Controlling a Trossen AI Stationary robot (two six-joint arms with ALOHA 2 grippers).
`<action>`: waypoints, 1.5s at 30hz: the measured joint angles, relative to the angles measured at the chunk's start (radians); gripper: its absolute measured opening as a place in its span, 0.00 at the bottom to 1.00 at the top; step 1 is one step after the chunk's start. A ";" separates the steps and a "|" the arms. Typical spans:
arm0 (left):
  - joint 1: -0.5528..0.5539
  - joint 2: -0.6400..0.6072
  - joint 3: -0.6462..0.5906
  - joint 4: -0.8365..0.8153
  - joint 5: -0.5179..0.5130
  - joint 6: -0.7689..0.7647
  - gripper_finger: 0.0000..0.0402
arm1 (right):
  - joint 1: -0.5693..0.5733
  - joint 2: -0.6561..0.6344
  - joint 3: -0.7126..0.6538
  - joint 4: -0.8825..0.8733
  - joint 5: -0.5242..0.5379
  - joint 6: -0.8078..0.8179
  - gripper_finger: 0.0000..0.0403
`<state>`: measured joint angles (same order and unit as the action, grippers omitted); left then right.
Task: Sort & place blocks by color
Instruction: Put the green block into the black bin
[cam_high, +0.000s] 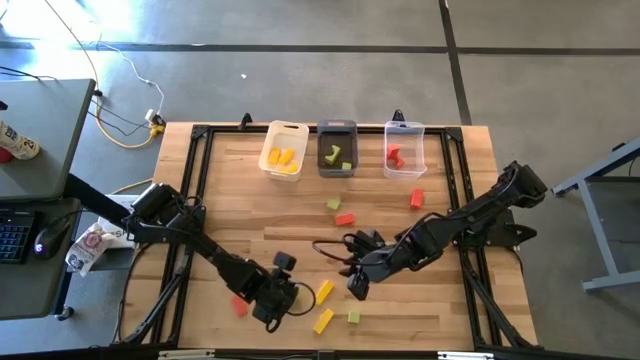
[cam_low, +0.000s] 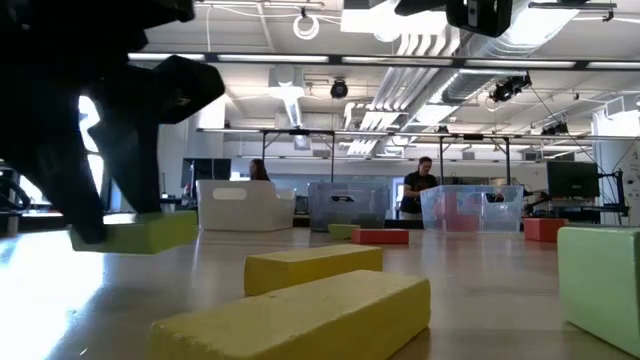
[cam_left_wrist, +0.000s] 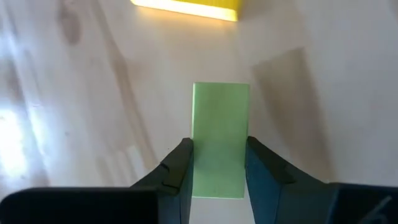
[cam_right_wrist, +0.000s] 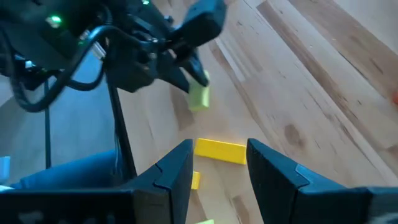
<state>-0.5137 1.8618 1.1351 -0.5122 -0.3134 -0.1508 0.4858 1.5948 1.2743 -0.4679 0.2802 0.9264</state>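
Three bins stand in a row at the far edge of the slatted wooden table (cam_high: 250, 200): a white bin (cam_high: 284, 131) holding yellow blocks, a grey bin (cam_high: 337, 126) holding light green ones and a clear bin (cam_high: 404, 127) holding red ones; the exact number inside each is hard to tell. Seven solid, matte blocks lie loose on the boards. Two are yellow bars, one (cam_high: 324, 291) just ahead of the other (cam_high: 323, 320). Two are green: a small cube (cam_high: 353, 317) near the front and a piece (cam_high: 334, 204) near the middle. Three are red: one (cam_high: 345, 218) beside that green piece, one (cam_high: 416, 199) below the clear bin and one (cam_high: 239, 306) at the front left.

An eighth, a flat rectangular green block (cam_left_wrist: 221, 112), sits clamped by its long sides in the left pincer (cam_left_wrist: 219, 142), low over the front of the table beside the yellow bars. The left arm stretches in from the table's left edge, elbow bent. The right arm reaches in from the right, its right pincer (cam_right_wrist: 219, 146) parted and empty, angled down towards the nearer yellow bar.
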 joint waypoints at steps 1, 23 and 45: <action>0.007 0.000 0.000 0.000 -0.008 0.010 0.21 | 0.000 0.000 0.000 0.005 0.000 0.000 0.34; 0.152 -0.192 0.003 0.080 -0.172 0.237 0.21 | -0.018 0.001 0.000 0.025 0.137 0.019 0.53; 0.174 -0.193 0.003 0.372 -0.388 0.443 0.22 | -0.097 0.001 0.000 0.024 0.109 0.087 0.55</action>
<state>-0.3397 1.6691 1.1378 -0.1406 -0.7009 0.2923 0.3887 1.5959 1.2743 -0.4435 0.3890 1.0138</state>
